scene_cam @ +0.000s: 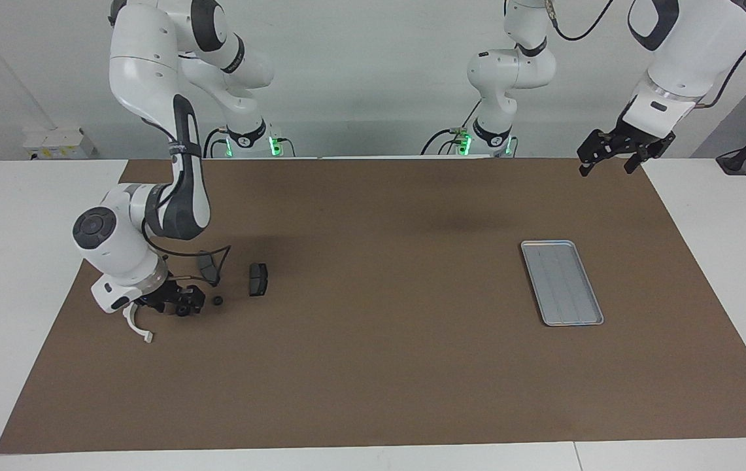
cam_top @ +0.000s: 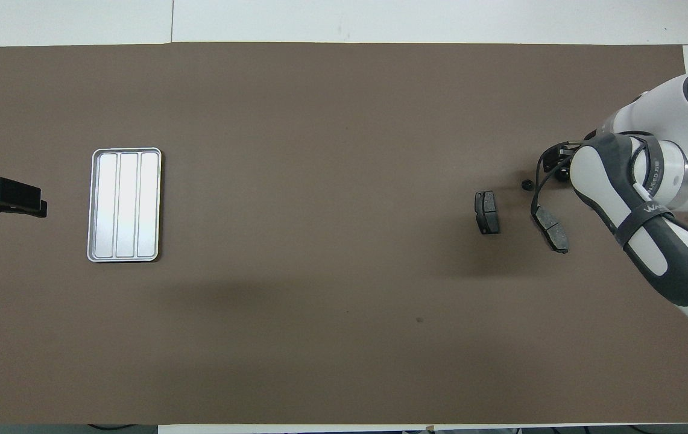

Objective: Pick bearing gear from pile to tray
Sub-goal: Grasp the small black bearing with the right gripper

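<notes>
The pile lies at the right arm's end of the brown mat: two dark grey pads, a small black round piece and a white curved arc. A larger black round piece, the bearing gear, sits at the tips of my right gripper, which is down at the mat and open. In the overhead view the right arm partly hides that piece. The silver tray lies bare toward the left arm's end. My left gripper waits open, raised over its end of the mat.
The pads and the small round piece lie close beside the right arm's cable. The tray lies beside the left gripper. White tabletop borders the mat all round.
</notes>
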You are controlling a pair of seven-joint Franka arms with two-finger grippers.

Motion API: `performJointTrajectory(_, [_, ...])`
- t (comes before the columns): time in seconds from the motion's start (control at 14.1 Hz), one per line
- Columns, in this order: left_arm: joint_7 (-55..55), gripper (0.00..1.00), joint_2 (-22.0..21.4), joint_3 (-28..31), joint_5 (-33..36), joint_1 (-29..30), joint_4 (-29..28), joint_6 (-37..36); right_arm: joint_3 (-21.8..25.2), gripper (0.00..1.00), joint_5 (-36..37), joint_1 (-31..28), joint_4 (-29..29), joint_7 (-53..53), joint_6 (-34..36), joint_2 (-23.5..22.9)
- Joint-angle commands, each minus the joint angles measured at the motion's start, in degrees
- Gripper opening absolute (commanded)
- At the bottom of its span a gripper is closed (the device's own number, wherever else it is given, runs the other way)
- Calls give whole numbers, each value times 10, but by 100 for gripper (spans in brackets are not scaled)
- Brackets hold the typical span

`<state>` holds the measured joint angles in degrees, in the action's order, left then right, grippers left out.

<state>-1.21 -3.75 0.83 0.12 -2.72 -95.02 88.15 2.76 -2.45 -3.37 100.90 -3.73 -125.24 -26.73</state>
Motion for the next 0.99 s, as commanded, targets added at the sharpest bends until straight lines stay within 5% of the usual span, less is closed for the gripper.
performJointTrajectory(0.0, [-5,100,-15,1,2,-8,-17,-8,-5,94,-10,-8,23,-19,-14,16])
performJointTrajectory(0.64, [-8,100,-15,4,3,3,-19,14,-5,94,-10,-8,40,-21,-32,14])
performJointTrajectory(0.78, [-8,100,-15,4,3,2,-19,15,-5,85,-10,-7,40,-18,-33,14])
performJointTrajectory(0.92, [-8,100,-15,3,3,-2,-19,18,-5,67,-10,-7,40,-15,-33,14])
